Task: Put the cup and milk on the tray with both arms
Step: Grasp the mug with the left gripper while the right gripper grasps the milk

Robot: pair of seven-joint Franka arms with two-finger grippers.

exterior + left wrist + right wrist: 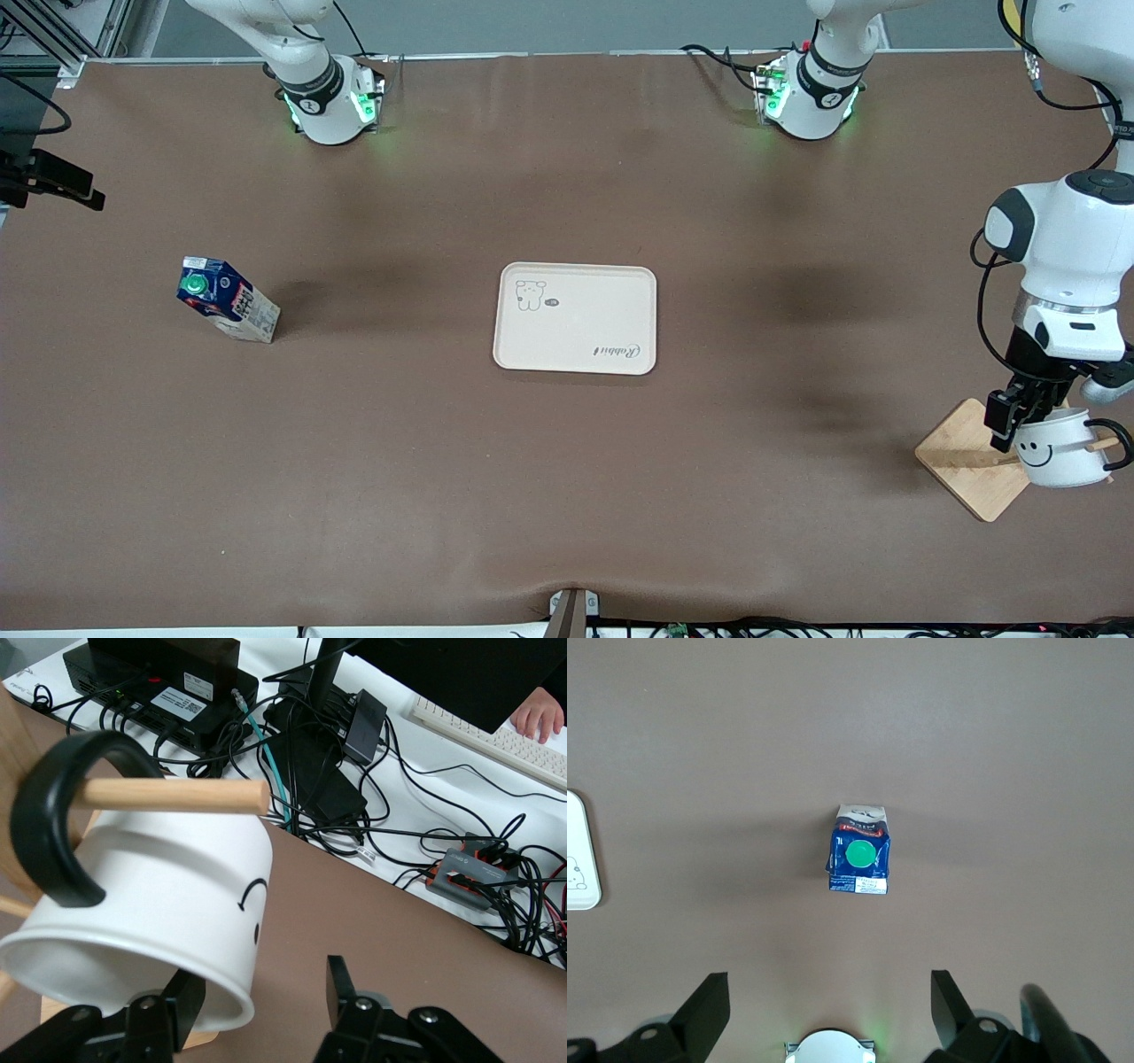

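At the left arm's end of the table, the left gripper [1019, 424] has its jaws spread around the rim of the cup [1059, 447], which hangs by its handle on a wooden peg [173, 795]. Right gripper [828, 1005] hangs wide open straight above the milk [227, 299], with the tray [576, 317] well off between both.

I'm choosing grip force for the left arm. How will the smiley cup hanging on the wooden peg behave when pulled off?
The cup looks rigid and glossy, so probably slippery. Its handle hooks the peg, so it may swing or snag.
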